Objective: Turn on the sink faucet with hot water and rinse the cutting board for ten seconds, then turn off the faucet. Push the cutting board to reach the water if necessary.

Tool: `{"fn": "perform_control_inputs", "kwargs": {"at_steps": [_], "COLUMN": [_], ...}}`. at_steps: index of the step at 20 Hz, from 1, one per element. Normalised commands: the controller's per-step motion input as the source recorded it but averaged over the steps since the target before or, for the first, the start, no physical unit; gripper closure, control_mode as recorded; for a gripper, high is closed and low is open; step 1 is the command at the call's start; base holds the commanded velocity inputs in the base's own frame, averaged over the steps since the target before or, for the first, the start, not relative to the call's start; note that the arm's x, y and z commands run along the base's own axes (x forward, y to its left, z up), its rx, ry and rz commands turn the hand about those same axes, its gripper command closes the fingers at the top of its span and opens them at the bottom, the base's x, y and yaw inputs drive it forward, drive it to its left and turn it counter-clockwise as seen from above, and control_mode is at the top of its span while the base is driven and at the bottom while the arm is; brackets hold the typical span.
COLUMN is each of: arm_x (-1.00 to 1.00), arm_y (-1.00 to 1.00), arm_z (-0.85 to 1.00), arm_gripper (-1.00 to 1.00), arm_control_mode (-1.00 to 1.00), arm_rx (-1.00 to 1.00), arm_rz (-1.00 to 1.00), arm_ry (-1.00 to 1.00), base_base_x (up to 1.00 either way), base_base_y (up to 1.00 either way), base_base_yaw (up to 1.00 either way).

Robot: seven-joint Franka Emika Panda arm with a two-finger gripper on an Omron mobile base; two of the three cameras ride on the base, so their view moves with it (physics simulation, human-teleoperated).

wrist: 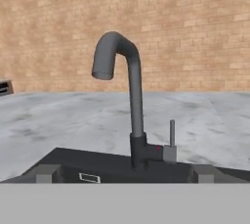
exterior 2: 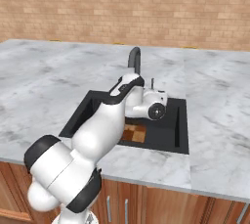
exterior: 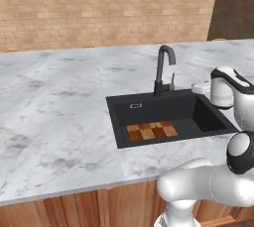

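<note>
I see my end effector (wrist: 125, 173) over the sink (exterior: 124, 109), level with the sink faucet (wrist: 132, 105) and facing it, its fingertips well apart and holding nothing. The faucet stands at the sink's back rim, lever (wrist: 172, 135) upright. The cutting board (exterior: 151, 131) lies flat against the sink's front wall, in the marble table (exterior: 54, 117).

Bright even rendered light, faint shadows, no glare, slightly soft focus
</note>
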Motion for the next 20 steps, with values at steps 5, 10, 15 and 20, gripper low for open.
{"fn": "perform_control_inputs", "kwargs": {"at_steps": [5, 10, 15, 20], "arm_x": [0.27, 0.21, 0.15, 0.12], "arm_y": [0.00, -0.03, -0.09, -0.17], "arm_z": [-0.05, -0.08, -0.15, -0.15], "arm_gripper": [-1.00, -1.00, -1.00, -1.00], "arm_control_mode": [-1.00, -1.00, -1.00, -1.00], "arm_rx": [0.00, 0.00, 0.00, 0.00], "arm_rz": [-0.11, -0.04, 0.00, 0.00], "arm_ry": [0.00, 0.00, 0.00, 0.00], "base_base_x": [0.00, 0.00, 0.00, 0.00], "base_base_y": [0.00, 0.00, 0.00, 0.00], "base_base_yaw": [0.00, 0.00, 0.00, 0.00]}}
